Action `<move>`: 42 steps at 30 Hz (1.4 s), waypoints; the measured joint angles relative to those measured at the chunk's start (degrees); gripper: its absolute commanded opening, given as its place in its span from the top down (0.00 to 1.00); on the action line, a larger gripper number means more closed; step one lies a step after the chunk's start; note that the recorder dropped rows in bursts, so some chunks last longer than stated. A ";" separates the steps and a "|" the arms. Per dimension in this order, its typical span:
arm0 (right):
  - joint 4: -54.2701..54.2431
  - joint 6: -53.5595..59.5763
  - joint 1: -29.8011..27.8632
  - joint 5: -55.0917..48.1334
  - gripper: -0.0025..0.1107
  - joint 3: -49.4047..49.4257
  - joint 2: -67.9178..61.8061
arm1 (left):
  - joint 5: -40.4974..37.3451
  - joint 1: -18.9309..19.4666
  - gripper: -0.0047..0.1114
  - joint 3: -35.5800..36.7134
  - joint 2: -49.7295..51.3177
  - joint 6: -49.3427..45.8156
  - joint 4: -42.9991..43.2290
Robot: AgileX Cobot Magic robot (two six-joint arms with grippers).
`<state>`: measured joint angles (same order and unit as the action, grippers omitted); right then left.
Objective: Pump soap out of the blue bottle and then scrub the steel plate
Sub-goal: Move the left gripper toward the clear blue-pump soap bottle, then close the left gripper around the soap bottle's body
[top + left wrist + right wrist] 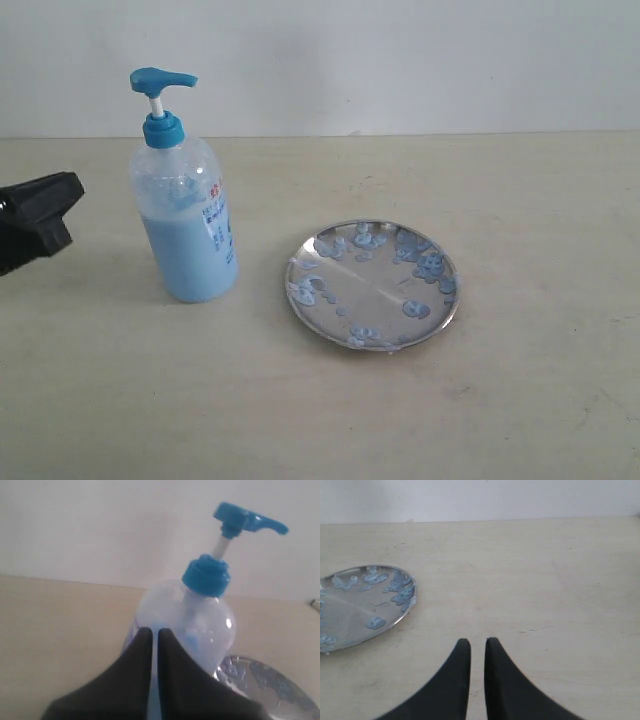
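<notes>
Blue bottle (186,235) stands upright left of centre in the exterior frame. Steel plate (380,287), dotted with soap (431,266) blobs, lies at centre right. Left gripper (154,630), at the left edge, fingers pressed nearly together, empty. Right gripper (478,641) likewise, above the table (545,580).

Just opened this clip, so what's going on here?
Nothing is being handled at this moment. The blue bottle stands upright on the table, with the steel plate beside it, dotted with pale blue soap blobs. The left end effector, shut and empty, sits off to the bottle's side, pointing at it without touching. The right end effector, also shut and empty, is over bare table near the plate. No scrubbing tool is in view.
</notes>
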<state>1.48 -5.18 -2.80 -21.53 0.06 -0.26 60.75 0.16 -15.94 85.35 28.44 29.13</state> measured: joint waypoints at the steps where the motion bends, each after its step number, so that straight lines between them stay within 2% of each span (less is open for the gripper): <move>1: 0.00 0.00 0.00 0.00 0.98 0.00 0.00 | 0.53 0.00 0.91 1.18 0.00 -4.32 0.10; 3: 0.00 0.00 0.00 0.00 0.98 0.00 0.00 | -1.49 0.00 0.77 1.86 0.00 -10.56 0.43; 5: 0.00 0.00 0.00 0.00 0.98 0.00 0.00 | -2.49 0.00 0.59 1.98 0.00 -14.74 1.20; 6: 0.00 0.00 0.00 0.00 0.98 0.00 0.00 | -2.57 0.00 0.31 1.98 0.00 -15.97 1.60; 7: 0.00 0.00 0.00 0.00 0.98 0.00 0.00 | -2.47 0.00 0.19 1.98 0.00 -17.59 3.07; 8: 0.00 0.00 0.00 0.00 0.98 0.00 0.00 | -2.18 0.00 0.02 1.98 0.00 -18.01 3.66; 14: 0.00 0.00 0.00 0.00 0.98 0.00 0.00 | 6.12 0.00 0.02 1.98 0.00 -17.89 5.99; 21: 0.00 0.00 0.00 0.00 0.98 0.00 0.00 | 7.07 0.00 0.02 0.62 3.52 -16.95 8.84; 29: 0.00 0.00 0.00 0.00 0.98 0.00 0.00 | 7.11 0.00 0.02 -12.66 20.02 -16.28 11.36; 42: 0.00 0.00 0.00 0.13 0.98 0.00 0.00 | 8.87 -2.09 0.02 -25.42 33.18 -16.01 15.76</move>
<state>1.48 -5.18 -2.80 -21.40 0.06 -0.26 69.62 -1.93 -41.36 118.53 12.43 44.90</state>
